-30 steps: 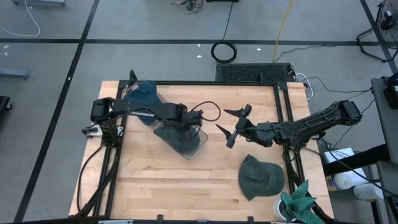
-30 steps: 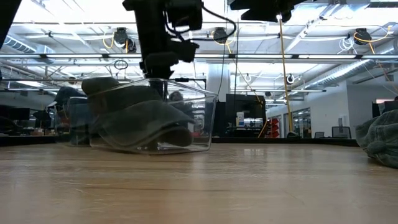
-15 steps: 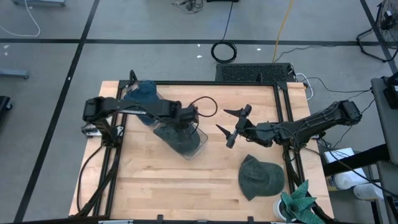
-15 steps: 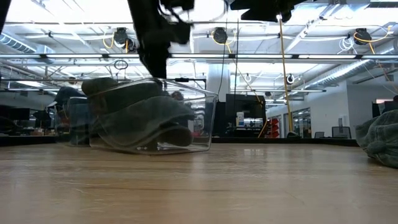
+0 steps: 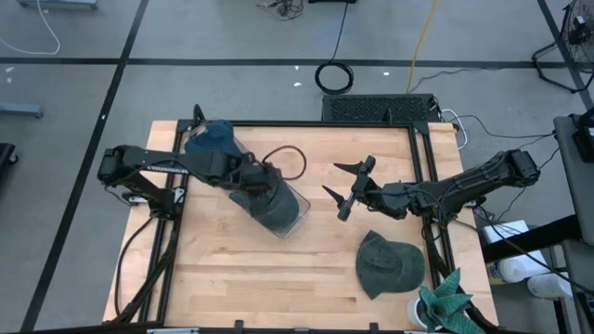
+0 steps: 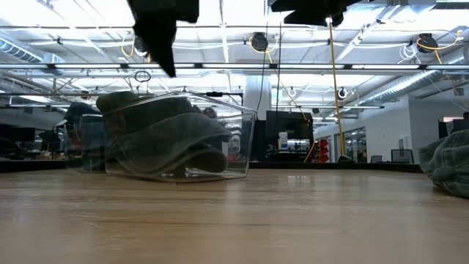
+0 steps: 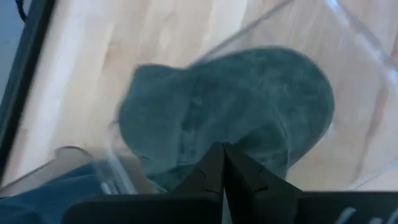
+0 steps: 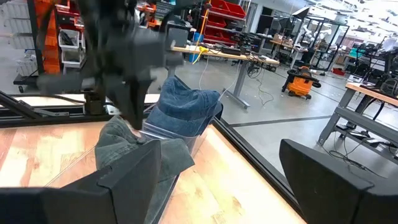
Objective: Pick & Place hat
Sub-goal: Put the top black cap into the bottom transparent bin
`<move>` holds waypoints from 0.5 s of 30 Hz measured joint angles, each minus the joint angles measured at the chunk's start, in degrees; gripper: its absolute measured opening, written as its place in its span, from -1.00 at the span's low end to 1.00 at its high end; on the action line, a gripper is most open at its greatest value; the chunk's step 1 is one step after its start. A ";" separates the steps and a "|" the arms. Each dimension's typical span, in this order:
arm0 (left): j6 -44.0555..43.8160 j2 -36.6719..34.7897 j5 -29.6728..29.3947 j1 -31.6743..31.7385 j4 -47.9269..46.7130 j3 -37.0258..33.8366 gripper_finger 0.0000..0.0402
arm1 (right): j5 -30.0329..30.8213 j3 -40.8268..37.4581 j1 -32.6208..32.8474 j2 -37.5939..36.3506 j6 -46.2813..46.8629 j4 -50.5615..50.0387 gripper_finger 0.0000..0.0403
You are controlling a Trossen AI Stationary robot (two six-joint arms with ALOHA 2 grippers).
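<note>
hat in clear bin, L gripper closed above

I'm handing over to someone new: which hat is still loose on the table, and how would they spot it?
Start at the wooden table and go to its near right corner, below the right hand. The grey-green hat lies there flat on bare wood, while the other hats sit in clear bins.

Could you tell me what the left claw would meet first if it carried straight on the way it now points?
Most likely the grey-green hat in the clear bin: the shut left claw points straight at it.
</note>
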 joint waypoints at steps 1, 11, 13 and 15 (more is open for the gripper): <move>0.27 0.27 0.01 -0.10 1.83 -1.78 -0.98 | 0.00 0.00 0.00 0.00 0.07 0.03 0.56; -2.41 0.73 8.44 3.09 23.65 -19.39 -0.99 | 0.00 0.00 0.00 0.00 0.14 0.01 0.56; -4.92 0.68 8.87 4.17 23.97 -21.02 -0.97 | 0.00 0.00 0.00 0.00 0.14 0.01 0.56; -6.15 0.68 8.82 5.05 23.72 -22.17 -0.96 | 0.00 0.00 0.00 0.00 0.14 0.03 0.56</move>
